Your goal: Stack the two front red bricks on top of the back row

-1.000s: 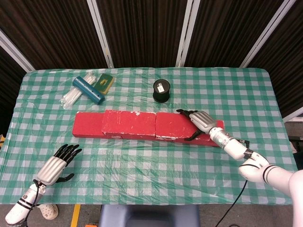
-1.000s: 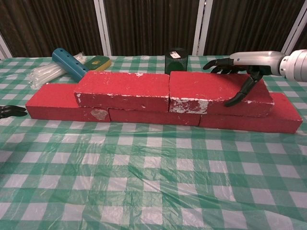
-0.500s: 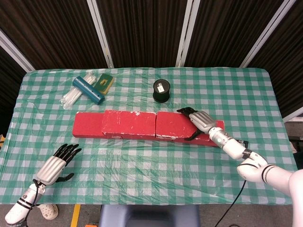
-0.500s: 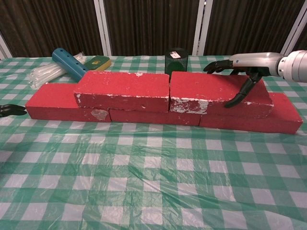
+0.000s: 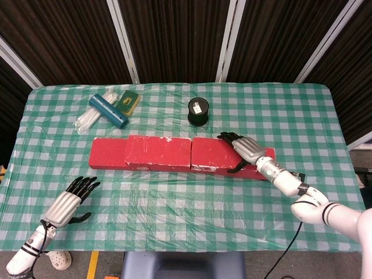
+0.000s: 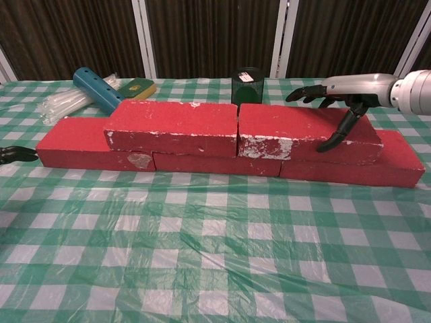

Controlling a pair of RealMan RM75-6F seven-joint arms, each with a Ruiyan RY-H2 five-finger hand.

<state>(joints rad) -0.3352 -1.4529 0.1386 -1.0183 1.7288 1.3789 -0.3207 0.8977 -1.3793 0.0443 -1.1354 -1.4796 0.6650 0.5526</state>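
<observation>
Two red bricks lie side by side on top of the back row (image 6: pixel 71 145): the left upper brick (image 6: pixel 172 126) (image 5: pixel 158 151) and the right upper brick (image 6: pixel 296 131) (image 5: pixel 214 153). My right hand (image 6: pixel 340 94) (image 5: pixel 244 148) hovers over the right end of the right upper brick. Its fingers are spread above the far edge and its thumb hangs in front of the front face, without a firm grip. My left hand (image 5: pixel 67 203) rests open on the table at the front left, near the bricks; only its fingertips (image 6: pixel 13 155) show in the chest view.
A black cylinder (image 5: pixel 198 110) stands just behind the bricks. A blue tube (image 5: pixel 108 110), a clear plastic bundle (image 5: pixel 88 118) and a green sponge (image 5: pixel 129 100) lie at the back left. The green checked tablecloth (image 5: pixel 186 203) covers the table.
My right hand has shifted a little over the right end of the upper brick and its fingers have eased. The bricks and my left hand have stayed put.
</observation>
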